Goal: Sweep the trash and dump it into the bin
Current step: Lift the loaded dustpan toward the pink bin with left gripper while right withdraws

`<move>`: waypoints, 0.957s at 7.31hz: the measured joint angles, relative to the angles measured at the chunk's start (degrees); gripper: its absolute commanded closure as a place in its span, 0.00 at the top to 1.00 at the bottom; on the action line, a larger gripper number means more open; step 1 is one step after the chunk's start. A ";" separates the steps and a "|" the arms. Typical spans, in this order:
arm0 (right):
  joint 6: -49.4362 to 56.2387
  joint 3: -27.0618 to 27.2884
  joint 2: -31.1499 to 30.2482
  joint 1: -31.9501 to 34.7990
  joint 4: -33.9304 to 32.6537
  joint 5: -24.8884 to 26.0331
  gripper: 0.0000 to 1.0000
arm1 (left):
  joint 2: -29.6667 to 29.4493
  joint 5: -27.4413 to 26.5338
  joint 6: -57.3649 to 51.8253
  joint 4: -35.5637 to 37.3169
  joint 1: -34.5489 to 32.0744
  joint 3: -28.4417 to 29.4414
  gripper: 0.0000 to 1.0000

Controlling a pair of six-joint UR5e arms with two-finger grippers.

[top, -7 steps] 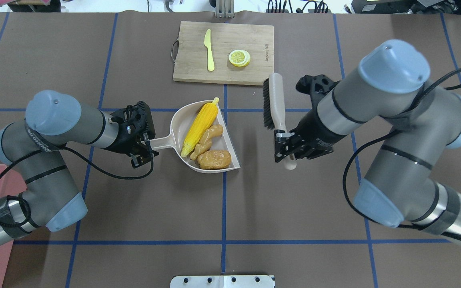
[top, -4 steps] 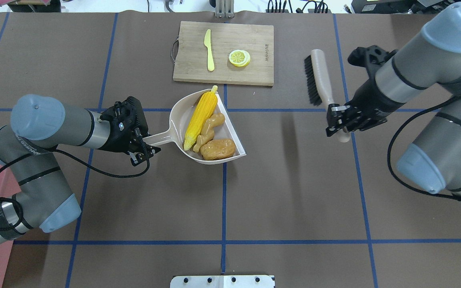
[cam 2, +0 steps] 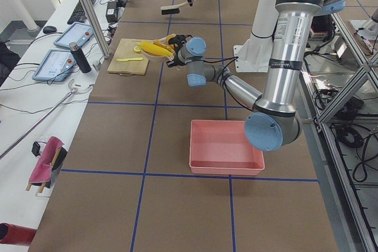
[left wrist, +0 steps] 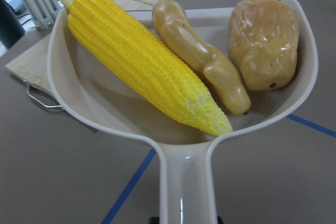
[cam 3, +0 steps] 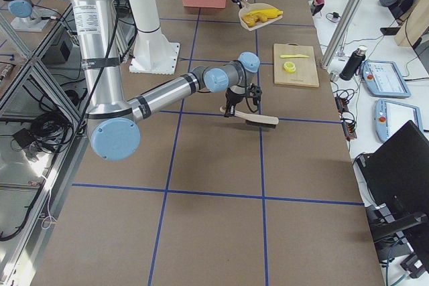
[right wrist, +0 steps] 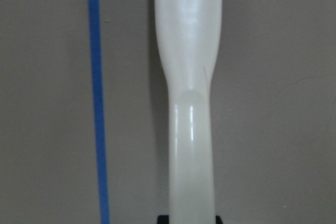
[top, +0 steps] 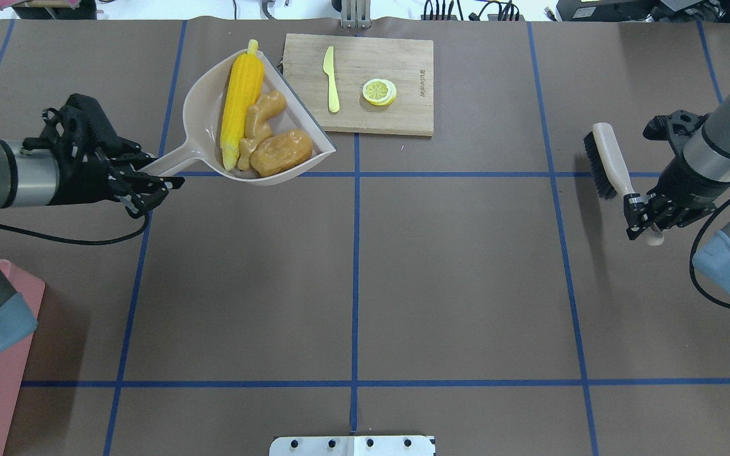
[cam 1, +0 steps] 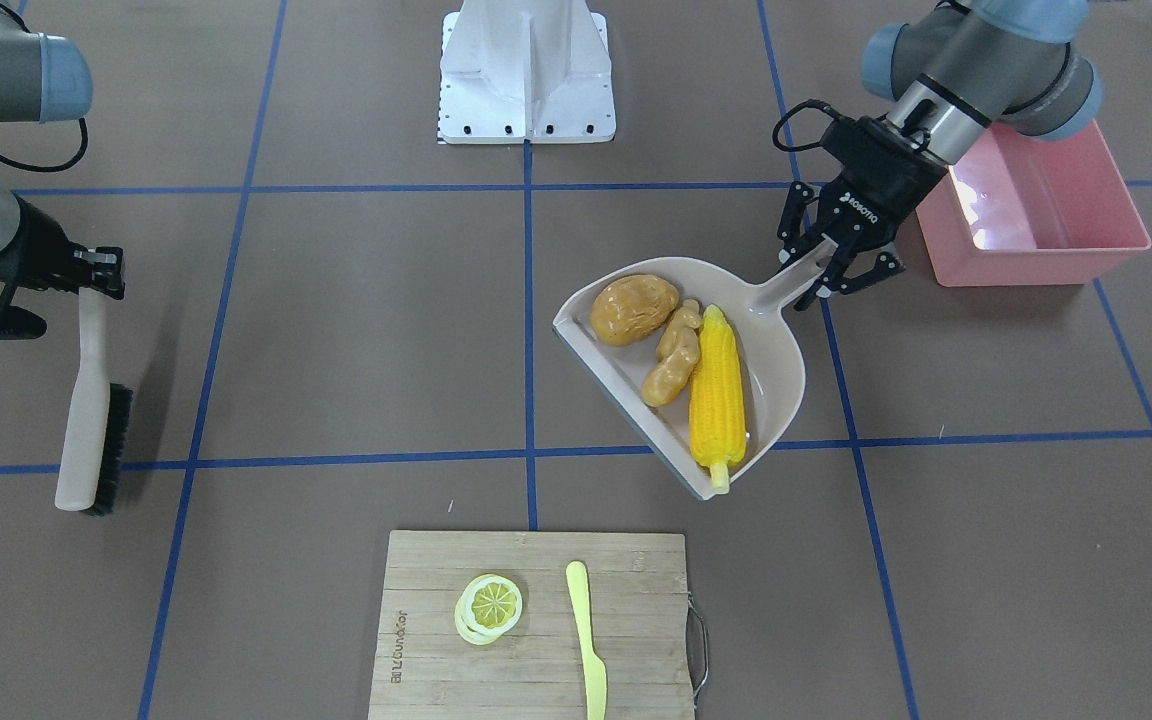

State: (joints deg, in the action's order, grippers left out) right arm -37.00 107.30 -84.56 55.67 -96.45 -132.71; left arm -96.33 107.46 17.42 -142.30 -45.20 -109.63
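Loaded dustpan, bin not reached yet
Our left gripper is clamped on it, right gripper on the brush; if we tilt early, the corn rolls out.

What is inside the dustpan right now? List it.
The corn cob, ginger root and potato lie side by side in the dustpan; the floor beneath them is covered.

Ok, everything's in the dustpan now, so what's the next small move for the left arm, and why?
Probably carry the dustpan toward the pink bin, kept level: the left gripper grips its handle, corn, ginger and potato all lie inside, and the bin is empty.
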 measured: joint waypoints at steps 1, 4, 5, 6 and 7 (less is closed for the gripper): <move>-0.08 -0.08 -2.60 0.03 1.61 0.19 0.00 | 2.98 -0.79 1.33 0.46 -2.10 -3.29 0.00; -0.81 2.20 -11.02 0.11 11.27 0.64 0.00 | 13.30 -5.45 6.49 8.57 -5.33 -17.37 0.00; -1.11 3.59 -12.57 0.09 11.97 0.70 0.00 | 16.13 -6.98 9.88 10.42 -5.50 -20.57 0.00; -1.66 4.22 -13.29 0.00 12.22 0.73 0.00 | 18.41 -8.31 13.48 13.31 -5.60 -23.51 0.00; -2.65 4.37 -13.55 -0.21 12.30 0.72 0.00 | 20.30 -9.36 17.18 16.89 -5.73 -26.09 0.00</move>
State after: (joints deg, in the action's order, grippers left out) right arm -39.64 111.67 -98.11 55.46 -84.15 -131.99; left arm -76.03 98.09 34.61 -125.41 -50.93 -135.73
